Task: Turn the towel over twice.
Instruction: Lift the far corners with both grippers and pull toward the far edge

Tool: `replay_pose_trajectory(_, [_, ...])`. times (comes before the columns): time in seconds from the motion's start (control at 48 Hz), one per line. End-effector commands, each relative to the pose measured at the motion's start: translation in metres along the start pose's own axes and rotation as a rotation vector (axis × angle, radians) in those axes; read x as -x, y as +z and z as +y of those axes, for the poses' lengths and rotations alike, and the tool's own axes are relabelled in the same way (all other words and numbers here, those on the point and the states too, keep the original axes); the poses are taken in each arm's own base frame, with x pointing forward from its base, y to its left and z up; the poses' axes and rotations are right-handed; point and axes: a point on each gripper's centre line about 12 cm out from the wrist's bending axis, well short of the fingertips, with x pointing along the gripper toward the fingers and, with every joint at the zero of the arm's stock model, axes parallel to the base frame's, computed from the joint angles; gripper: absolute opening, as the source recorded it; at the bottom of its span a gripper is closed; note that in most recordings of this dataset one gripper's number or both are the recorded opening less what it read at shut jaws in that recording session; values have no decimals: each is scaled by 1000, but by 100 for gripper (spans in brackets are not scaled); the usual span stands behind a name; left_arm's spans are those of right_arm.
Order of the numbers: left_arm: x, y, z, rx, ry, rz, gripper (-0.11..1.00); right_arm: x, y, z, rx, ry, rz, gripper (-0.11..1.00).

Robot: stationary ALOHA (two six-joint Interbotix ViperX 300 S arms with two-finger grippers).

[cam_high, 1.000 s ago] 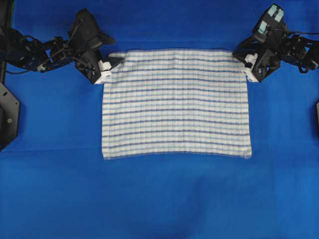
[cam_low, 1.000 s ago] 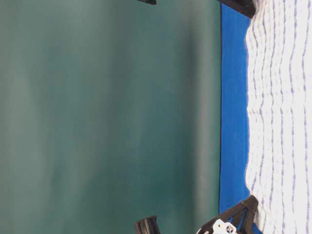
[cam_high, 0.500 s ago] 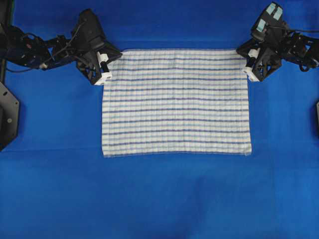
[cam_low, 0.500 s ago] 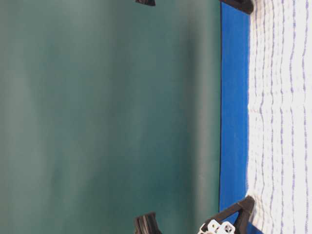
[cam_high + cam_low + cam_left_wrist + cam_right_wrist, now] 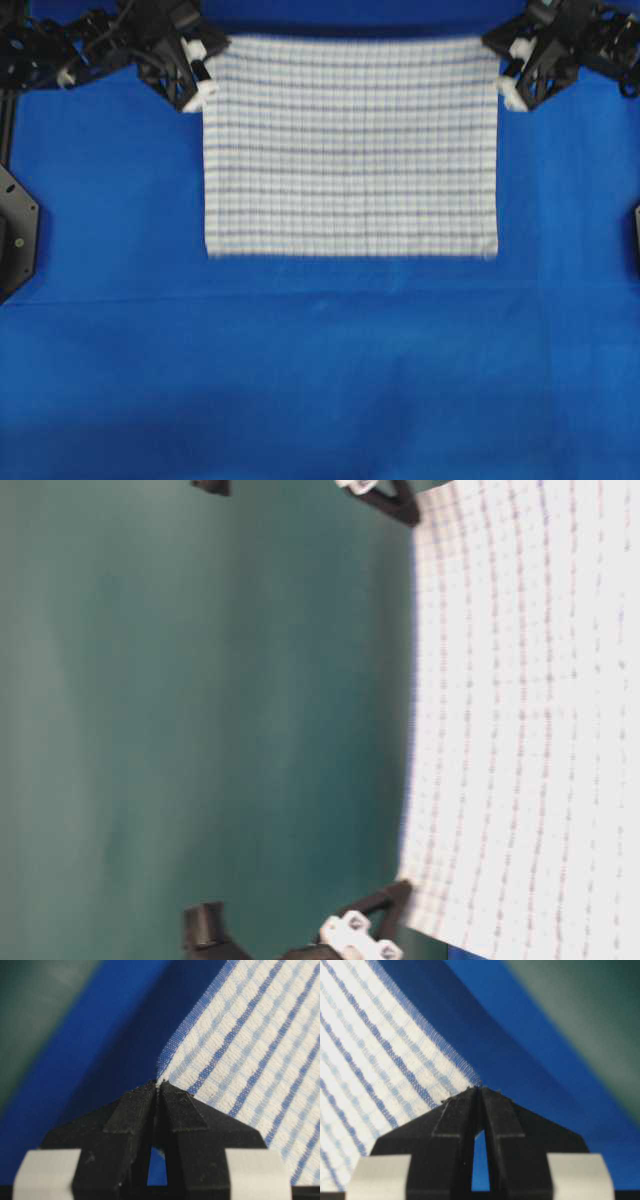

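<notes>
One blue cloth (image 5: pixel 320 380) covered the whole counter, plain and smooth apart from a few faint creases, and behind it stood one flat dark green wall (image 5: pixel 200 720). At the left edge of the overhead view sat a black bracket (image 5: pixel 15 235), with a sliver of another dark part at the right edge.

One towel (image 5: pixel 350 150) was there, white with thin dark-blue and light-blue stripes crossed by faint lines into a grid. Its far edge was raised off the counter, stretched between its two far corners, while the rest hung down toward the near side; the table-level view showed it lifted against the green wall. The picture was too blurred to tell whether the near edge touched the blue cloth.

Two hands were there, one at each far corner. The left hand (image 5: pixel 158 1091) was pinched tight on the towel's far left corner, its black tips pressed together with the cloth edge between them. The right hand (image 5: pixel 480 1094) was likewise clamped on the far right corner, tips meeting on the frayed edge.
</notes>
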Motion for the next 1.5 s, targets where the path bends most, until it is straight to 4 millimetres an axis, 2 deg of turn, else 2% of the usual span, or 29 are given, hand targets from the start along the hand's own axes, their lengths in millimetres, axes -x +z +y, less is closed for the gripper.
replay_pose_trajectory(0.0, [7, 30, 15, -3, 41, -88, 1, 6, 25, -12, 3, -31, -68, 5])
replay_pose_trajectory(0.167, [17, 58, 33, -4, 88, -165, 1, 17, 59, -26, 32, -69, -121, 5])
replay_pose_trajectory(0.416, [36, 95, 47, -2, 133, -285, 1, 45, 116, -33, 100, -92, -200, 5])
replay_pose_trajectory(0.521, [44, 106, 48, -2, 139, -323, 1, 58, 132, -34, 118, -100, -229, 5])
replay_pose_trajectory(0.625, [56, 115, 47, -5, 141, -369, 1, 68, 140, -35, 121, -104, -246, 5])
replay_pose_trajectory(0.875, [82, 129, 27, -24, 98, -445, 1, 96, 140, -18, 140, -70, -297, 5])
replay_pose_trajectory(1.062, [93, 123, 6, -40, 38, -450, 1, 118, 128, 4, 153, -3, -301, 5])
replay_pose_trajectory(1.27, [110, 104, -20, -67, -51, -389, 1, 135, 101, 36, 163, 119, -245, 5])
replay_pose_trajectory(1.479, [121, 73, -56, -88, -186, -266, 1, 139, 62, 67, 144, 245, -180, 5])
